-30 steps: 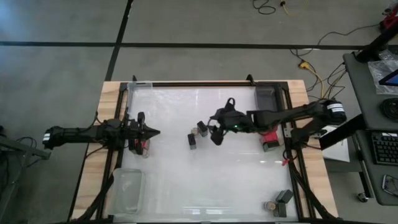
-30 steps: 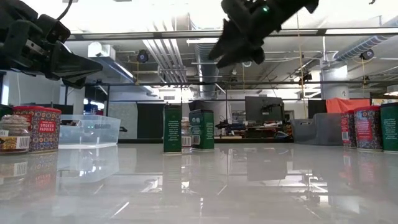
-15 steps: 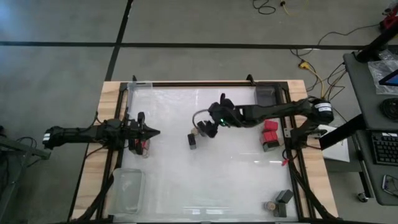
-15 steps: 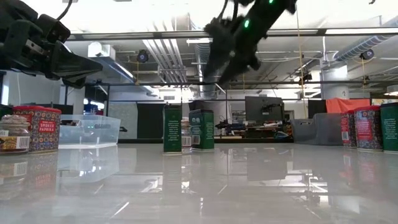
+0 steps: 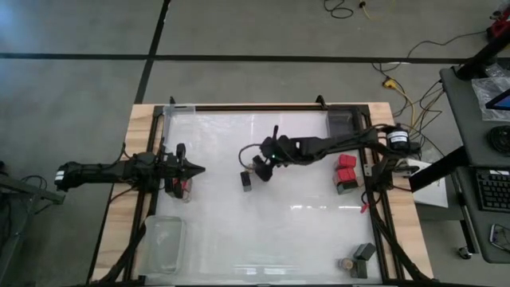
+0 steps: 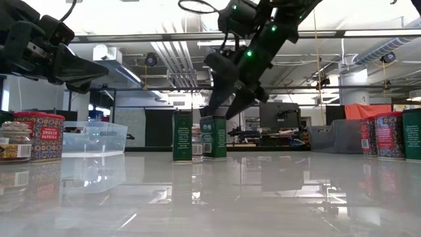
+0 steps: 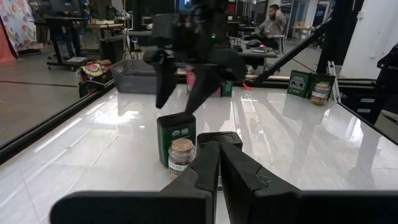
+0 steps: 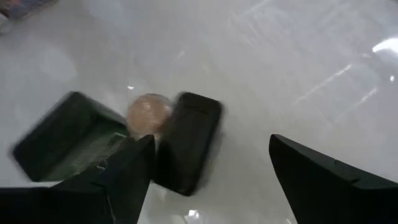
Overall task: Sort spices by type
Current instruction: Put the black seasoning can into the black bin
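Spices (image 5: pixel 247 178) mid-table; R gripper (image 5: pixel 260 167) open, empty, above; L gripper (image 5: pixel 198 170) shut.

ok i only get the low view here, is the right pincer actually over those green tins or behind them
observer: from above, the right pincer hangs open right over one tin of the pair. The other dark boxy tin stands just clear beside it.
operator: anything between the two tins
observer: yes, a round tan-topped jar, seen from the right wrist.
operator: and the left pincer
observer: the left pincer is shut and empty near the table's left edge, beside a red square-topped tin.
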### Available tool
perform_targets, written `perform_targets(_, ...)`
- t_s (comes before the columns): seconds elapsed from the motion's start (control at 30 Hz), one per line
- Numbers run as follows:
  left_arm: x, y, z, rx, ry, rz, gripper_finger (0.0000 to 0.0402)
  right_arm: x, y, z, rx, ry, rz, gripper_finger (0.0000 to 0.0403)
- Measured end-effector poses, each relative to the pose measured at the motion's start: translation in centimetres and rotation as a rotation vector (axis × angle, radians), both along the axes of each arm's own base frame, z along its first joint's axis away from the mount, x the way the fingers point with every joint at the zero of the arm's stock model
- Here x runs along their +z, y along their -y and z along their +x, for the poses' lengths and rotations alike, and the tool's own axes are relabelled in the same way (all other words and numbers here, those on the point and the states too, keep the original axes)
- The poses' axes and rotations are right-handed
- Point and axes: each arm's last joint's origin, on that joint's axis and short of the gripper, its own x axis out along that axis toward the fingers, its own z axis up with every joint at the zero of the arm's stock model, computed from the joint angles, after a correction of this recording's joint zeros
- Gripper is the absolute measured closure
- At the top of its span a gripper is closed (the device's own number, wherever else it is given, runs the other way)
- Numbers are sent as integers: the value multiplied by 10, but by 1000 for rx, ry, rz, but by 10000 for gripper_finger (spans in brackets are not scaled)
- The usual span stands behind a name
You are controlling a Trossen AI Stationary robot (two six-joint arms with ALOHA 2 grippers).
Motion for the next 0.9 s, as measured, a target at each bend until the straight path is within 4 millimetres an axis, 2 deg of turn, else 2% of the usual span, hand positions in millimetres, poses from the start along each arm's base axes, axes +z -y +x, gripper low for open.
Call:
perform_targets(0.3,0,0,0,0,0,0,401,-5,-5,4,-4,-7,-66,65)
perform_targets(0.67,0,0,0,0,0,0,401,-12,-9,9,1,3,-40,84)
perform_targets(0.9,0,0,0,0,0,0,402,-27,-8,14,-24,-3,-20,103)
